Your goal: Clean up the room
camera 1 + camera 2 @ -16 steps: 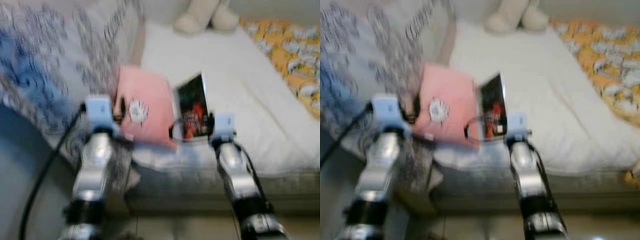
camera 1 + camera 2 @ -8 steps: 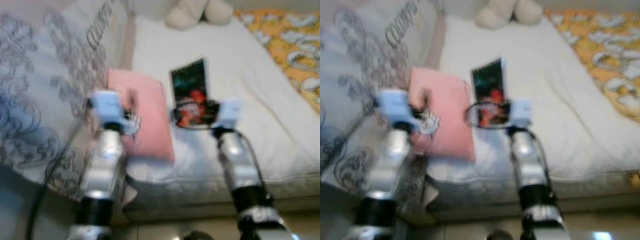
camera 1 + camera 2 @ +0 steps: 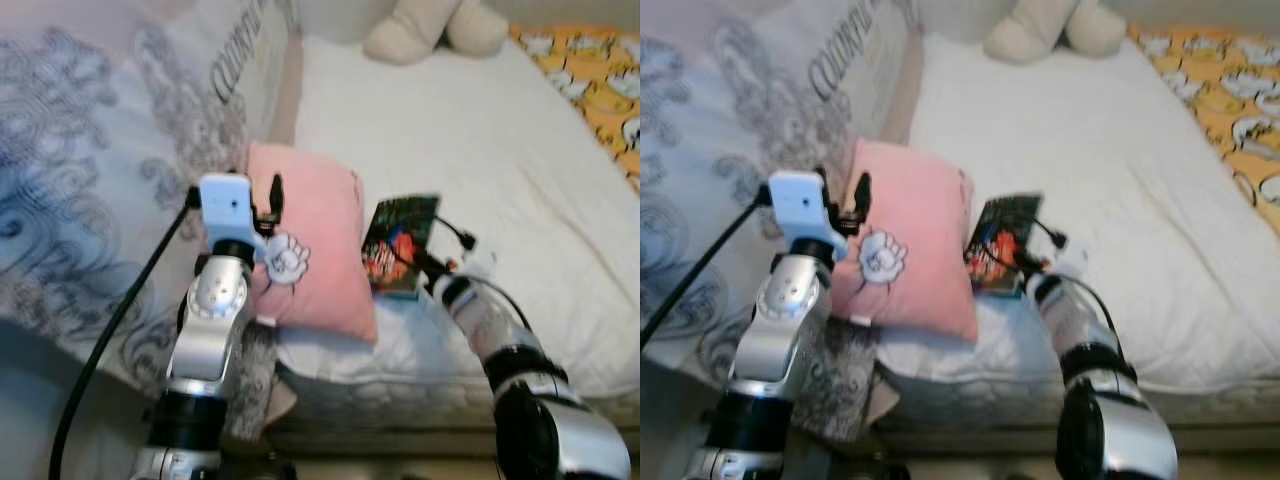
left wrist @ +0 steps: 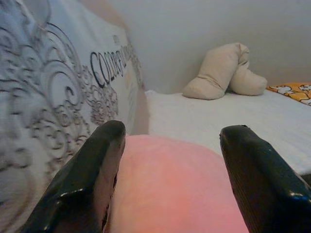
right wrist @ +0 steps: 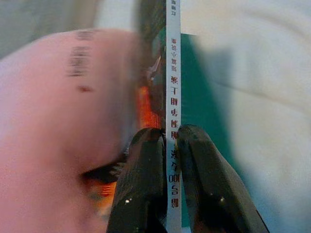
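On the white-sheeted bed (image 3: 470, 120) in our left eye view, a pink square cushion with a white hand print (image 3: 312, 250) lies beside a dark, thin book with a red-and-green cover (image 3: 398, 244). Our left gripper (image 3: 262, 195) hovers over the cushion's left edge. Our right gripper (image 3: 432, 262) meets the book's right edge.

From the left wrist, our two black fingers (image 4: 87, 179) stand wide apart, holding nothing, with the cushion (image 4: 170, 184) between them and a beige plush toy (image 4: 221, 73) beyond.

From the right wrist, our fingers (image 5: 143, 184) pinch the book's white spine (image 5: 173, 116).
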`<state>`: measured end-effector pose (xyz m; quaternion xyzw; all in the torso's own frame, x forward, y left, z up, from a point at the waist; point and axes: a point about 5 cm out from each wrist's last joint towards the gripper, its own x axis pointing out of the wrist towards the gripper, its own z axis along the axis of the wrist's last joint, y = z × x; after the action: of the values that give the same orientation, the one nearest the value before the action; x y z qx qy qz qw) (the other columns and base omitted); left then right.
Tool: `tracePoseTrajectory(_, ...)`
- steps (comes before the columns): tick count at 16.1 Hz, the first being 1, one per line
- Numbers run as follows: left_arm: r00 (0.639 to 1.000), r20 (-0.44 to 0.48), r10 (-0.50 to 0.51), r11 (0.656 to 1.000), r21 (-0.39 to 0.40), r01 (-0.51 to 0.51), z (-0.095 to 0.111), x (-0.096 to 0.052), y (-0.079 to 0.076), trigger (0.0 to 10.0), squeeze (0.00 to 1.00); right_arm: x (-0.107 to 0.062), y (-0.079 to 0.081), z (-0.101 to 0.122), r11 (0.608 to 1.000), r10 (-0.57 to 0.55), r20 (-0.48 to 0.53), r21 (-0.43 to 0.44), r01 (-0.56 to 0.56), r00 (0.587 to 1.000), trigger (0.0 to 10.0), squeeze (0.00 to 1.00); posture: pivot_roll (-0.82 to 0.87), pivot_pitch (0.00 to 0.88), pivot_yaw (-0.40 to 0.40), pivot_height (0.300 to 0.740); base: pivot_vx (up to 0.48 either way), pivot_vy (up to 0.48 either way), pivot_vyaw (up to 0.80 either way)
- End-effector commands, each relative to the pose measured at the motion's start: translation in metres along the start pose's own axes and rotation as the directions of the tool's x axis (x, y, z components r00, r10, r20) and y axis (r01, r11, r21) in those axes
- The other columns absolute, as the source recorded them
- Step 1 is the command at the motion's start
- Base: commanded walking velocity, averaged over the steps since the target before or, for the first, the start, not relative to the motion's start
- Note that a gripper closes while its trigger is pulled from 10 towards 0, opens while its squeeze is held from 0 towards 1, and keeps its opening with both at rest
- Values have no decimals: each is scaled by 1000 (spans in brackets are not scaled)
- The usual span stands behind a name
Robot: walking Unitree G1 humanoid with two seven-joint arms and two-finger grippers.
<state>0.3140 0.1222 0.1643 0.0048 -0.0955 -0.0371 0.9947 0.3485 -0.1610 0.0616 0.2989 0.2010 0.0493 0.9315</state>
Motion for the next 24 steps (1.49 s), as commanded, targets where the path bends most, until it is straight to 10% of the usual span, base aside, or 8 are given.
tracePoseTrajectory(1,1000,3,-16,1000,8,16,4,2,0,10000,0,8,25,-9,995,86,-63,-46,-89,994,10000,0,-2,0,70,740,0,0,0)
tracePoseTrajectory(8,1000,3,-21,1000,-7,21,5,-3,0,10000,0,20,80,18,935,305,-9,-189,-301,952,10000,0,19,0,53,740,0,0,0)
tracePoseTrajectory(12,999,7,-50,999,-13,50,7,-3,-4,10000,0,10,27,-15,985,162,-111,79,-153,981,10000,0,22,0,66,740,0,0,0)
tracePoseTrajectory(16,997,8,-73,997,-9,73,9,-3,-6,10000,0,-11,-29,-31,998,-54,-170,19,58,984,10000,0,34,0,76,740,0,0,0)
tracePoseTrajectory(18,997,7,-81,997,-9,81,10,-4,-6,10000,0,-13,-39,-15,992,-102,-135,-82,91,986,10000,608,35,0,79,740,0,0,0)
tracePoseTrajectory(19,997,7,-81,997,-9,81,10,-4,-6,10000,0,-12,-39,-11,990,-106,-129,-109,92,986,10000,588,34,0,79,740,0,0,0)
tracePoseTrajectory(20,996,6,-85,996,-10,85,10,-4,-7,10000,0,-12,-40,-4,976,-125,-120,-191,101,985,10000,0,32,0,76,740,0,0,0)
tracePoseTrajectory(24,996,6,-93,995,-18,93,11,-2,-10,10000,0,-9,-37,9,895,-175,-71,-427,129,982,10000,0,30,0,77,740,0,0,0)
